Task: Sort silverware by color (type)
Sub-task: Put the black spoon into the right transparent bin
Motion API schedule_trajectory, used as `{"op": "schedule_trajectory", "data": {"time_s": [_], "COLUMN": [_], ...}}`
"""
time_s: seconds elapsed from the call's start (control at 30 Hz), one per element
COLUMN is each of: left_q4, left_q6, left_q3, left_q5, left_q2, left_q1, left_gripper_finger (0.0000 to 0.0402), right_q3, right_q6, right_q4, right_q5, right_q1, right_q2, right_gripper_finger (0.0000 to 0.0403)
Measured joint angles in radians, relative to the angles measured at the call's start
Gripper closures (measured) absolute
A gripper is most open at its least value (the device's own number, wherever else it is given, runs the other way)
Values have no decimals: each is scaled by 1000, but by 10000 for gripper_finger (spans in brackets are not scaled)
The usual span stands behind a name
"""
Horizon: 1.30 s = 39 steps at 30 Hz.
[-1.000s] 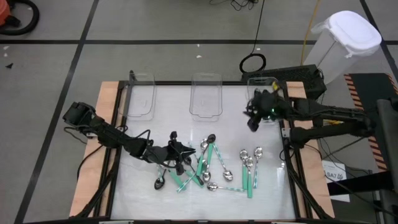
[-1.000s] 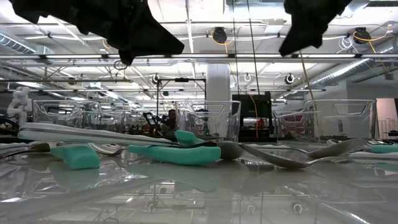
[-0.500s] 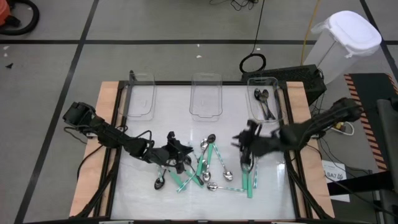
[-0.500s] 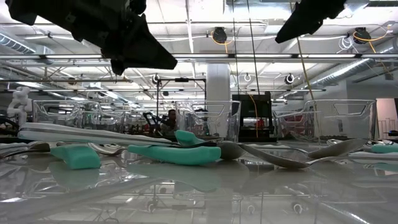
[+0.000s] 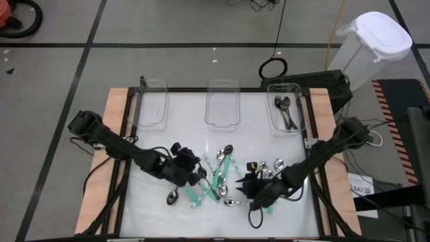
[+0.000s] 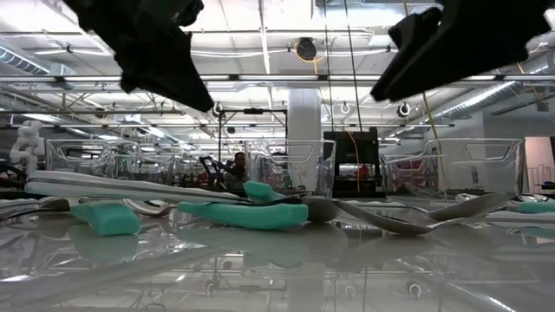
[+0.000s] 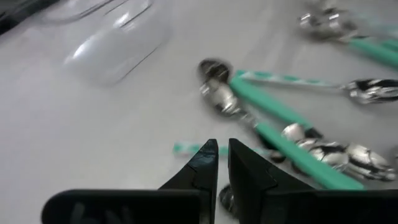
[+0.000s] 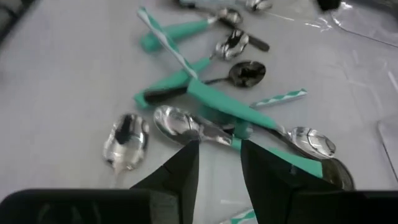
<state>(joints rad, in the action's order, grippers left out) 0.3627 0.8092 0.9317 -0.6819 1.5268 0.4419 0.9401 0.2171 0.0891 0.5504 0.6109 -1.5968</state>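
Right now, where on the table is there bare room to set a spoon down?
Bare room: the white table surface between the row of three clear plastic bins and the heap of teal-handled and silver spoons. The near strip is mostly bare too: the left gripper and right gripper hang farther back, by the spoons.

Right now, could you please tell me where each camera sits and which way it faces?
High: overhead, straight down on table, bins and both arms.
Low: table-top height, level across teal spoons; arms hang above.
Left wrist: past left gripper, nearly shut, at spoons.
Right wrist: past open right gripper at spoons.
All share the spoon pile.
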Motion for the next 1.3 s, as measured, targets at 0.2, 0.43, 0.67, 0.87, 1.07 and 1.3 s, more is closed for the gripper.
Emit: {"op": "schedule_trajectory", "data": {"time_s": [0.2, 0.43, 0.67, 0.87, 1.07, 1.3], "left_q4": [325, 398, 390, 386, 385, 385], "left_q6": [278, 423, 596, 744, 834, 850], "left_q3": [120, 106, 105, 105, 106, 106], "left_q5": [18, 41, 179, 212, 212, 238], "left_q2": [7, 27, 82, 94, 102, 185], "left_q1": [39, 95, 193, 256, 302, 303], "left_gripper_finger": [364, 364, 364, 364, 364, 364], "right_q3": [0, 0, 0, 0, 0, 0], "right_q6": [-20, -20, 11, 33, 30, 8], "right_q4": [-11, -12, -11, -17, -75, -121], "right_q5": [-3, -4, -4, -5, -5, -5], "right_q1": [-2, -2, -1, 0, 0, 0], "right_q2": [-39, -38, -38, -38, -38, -38], "right_gripper_finger": [287, 287, 287, 287, 287, 287]}}
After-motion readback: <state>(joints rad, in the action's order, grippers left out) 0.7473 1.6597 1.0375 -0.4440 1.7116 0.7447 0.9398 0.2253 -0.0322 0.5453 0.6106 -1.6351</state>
